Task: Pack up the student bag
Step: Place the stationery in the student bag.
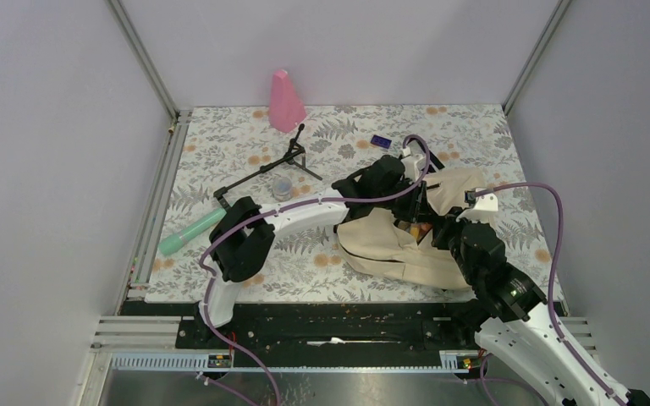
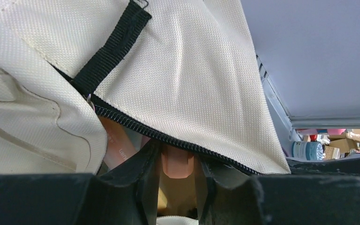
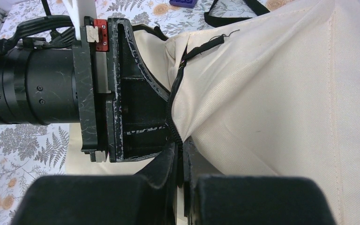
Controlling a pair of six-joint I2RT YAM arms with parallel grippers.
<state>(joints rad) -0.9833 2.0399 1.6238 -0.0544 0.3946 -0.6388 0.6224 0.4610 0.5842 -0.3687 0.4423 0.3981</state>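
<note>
The student bag (image 1: 389, 249), cream fabric with a black zipper, lies on the table at centre right with its mouth held open. My left gripper (image 1: 413, 210) reaches into the mouth. In the left wrist view its fingers (image 2: 145, 187) sit under the zipper edge (image 2: 136, 126), opening around a peach-coloured stick (image 2: 177, 161) that points into the bag. A pinkish item (image 2: 117, 147) lies inside beside it. My right gripper (image 1: 450, 227) is shut on the bag's zipper edge (image 3: 174, 117) and holds the flap (image 3: 272, 93) up. The left gripper's body (image 3: 126, 108) shows just beside it.
A pink cone-shaped bottle (image 1: 285, 101) stands at the back. A black folding stand (image 1: 271, 165), a small clear jar (image 1: 283, 187) and a green tube (image 1: 190, 233) lie left of the bag. A small blue object (image 1: 380, 141) lies behind it.
</note>
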